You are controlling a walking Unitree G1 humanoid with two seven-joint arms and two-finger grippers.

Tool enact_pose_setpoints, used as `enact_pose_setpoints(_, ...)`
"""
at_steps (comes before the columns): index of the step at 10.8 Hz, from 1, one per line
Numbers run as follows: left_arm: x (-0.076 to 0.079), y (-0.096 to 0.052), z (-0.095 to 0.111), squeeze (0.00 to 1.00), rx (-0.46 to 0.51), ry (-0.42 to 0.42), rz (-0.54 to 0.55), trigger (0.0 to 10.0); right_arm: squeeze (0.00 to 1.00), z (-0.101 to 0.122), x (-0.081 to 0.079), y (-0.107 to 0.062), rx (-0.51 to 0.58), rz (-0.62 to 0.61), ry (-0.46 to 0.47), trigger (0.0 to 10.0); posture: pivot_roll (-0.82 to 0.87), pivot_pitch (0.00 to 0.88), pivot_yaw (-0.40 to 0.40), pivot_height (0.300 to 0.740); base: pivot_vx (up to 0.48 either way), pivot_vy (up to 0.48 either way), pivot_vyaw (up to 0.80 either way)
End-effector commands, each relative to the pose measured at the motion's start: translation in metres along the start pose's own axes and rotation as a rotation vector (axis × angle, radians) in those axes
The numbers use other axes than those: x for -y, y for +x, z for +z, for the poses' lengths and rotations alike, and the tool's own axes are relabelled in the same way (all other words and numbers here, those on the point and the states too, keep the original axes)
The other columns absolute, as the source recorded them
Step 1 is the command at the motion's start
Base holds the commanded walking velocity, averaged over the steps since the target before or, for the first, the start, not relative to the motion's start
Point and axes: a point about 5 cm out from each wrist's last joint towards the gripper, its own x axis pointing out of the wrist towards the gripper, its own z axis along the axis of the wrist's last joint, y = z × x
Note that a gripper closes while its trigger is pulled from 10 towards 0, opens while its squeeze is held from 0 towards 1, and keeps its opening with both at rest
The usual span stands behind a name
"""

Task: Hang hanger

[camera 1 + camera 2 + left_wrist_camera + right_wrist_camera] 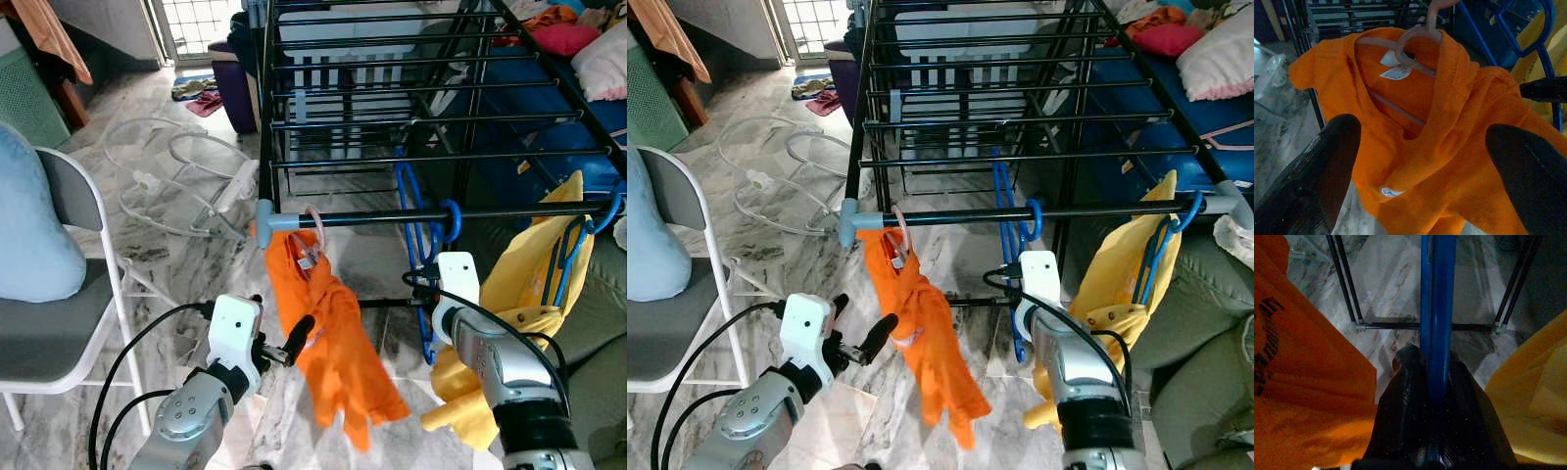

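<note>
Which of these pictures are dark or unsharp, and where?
Left eye view: bright daylight, sharp. Left wrist view: dim, left gripper's near fingers blurred, orange garment clear. Right wrist view: darkest, right gripper nearly black against the blue plastic hanger.

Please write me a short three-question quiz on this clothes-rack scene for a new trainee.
1. True or false: the right end effector is shut on the blue hanger.
2. Which garment hangs on the pink hanger? A) the yellow garment B) the orange garment C) a blue towel
3. Fill in: the left end effector is ____, with its fingers either side of the orange garment.

Key
1. True: both fingers close on the blue bar in the right wrist view, and the hanger's hook sits over the front rail.
2. B
3. open
</note>
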Motion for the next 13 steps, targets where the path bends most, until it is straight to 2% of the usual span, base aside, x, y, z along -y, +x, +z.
enact_pose_setpoints(1,-0.0002,-0.0002,-0.0029,0.00,-0.024,0.008,-0.002,10.0,1.00,-0.0097,0.0028,-0.0013,-0.039,-0.019,0.021,10.0,-0.03,0.099,0.029,0.740,0.000,0.000,0.00)
enact_pose_setpoints(3,-0.0003,-0.0001,-0.0032,0.00,-0.026,0.007,-0.002,10.0,1.00,-0.0087,0.0070,-0.0024,-0.017,-0.049,0.022,10.0,-0.03,0.100,0.028,0.740,0.000,0.000,0.00)
enact_pose_setpoints(4,-0.0008,0.0000,-0.0023,0.00,-0.017,0.008,0.003,10.0,1.00,-0.0052,0.0089,-0.0026,0.034,-0.068,-0.015,10.0,-0.03,0.101,0.030,0.740,0.000,0.000,0.00)
enact_pose_setpoints(5,-0.0008,-0.0003,-0.0023,0.00,-0.016,0.006,0.006,10.0,0.46,-0.0068,0.0079,-0.0023,0.047,-0.061,-0.033,10.0,-0.03,0.102,0.031,0.740,0.000,0.000,0.00)
enact_pose_setpoints(6,-0.0012,-0.0002,-0.0023,0.00,-0.017,0.004,0.009,10.0,0.00,-0.0125,0.0087,-0.0016,0.038,-0.072,-0.051,10.0,-0.03,0.102,0.030,0.740,0.000,0.000,0.00)
enact_pose_setpoints(10,-0.0017,-0.0003,-0.0027,0.00,-0.022,0.008,0.007,10.0,0.00,-0.0149,0.0103,-0.0002,0.051,-0.081,-0.056,10.0,-0.03,0.102,0.032,0.740,0.000,0.000,0.00)
enact_pose_setpoints(12,-0.0024,0.0002,-0.0032,0.00,-0.023,0.007,0.011,10.0,0.00,-0.0109,0.0099,0.0001,0.118,-0.086,-0.060,10.0,-0.03,0.102,0.034,0.740,0.000,0.000,0.00)
enact_pose_setpoints(13,-0.0036,0.0001,-0.0035,0.00,-0.020,0.003,0.021,10.0,0.00,-0.0101,0.0121,-0.0009,0.177,-0.109,-0.102,10.0,-0.02,0.101,0.034,0.740,0.000,0.000,0.00)
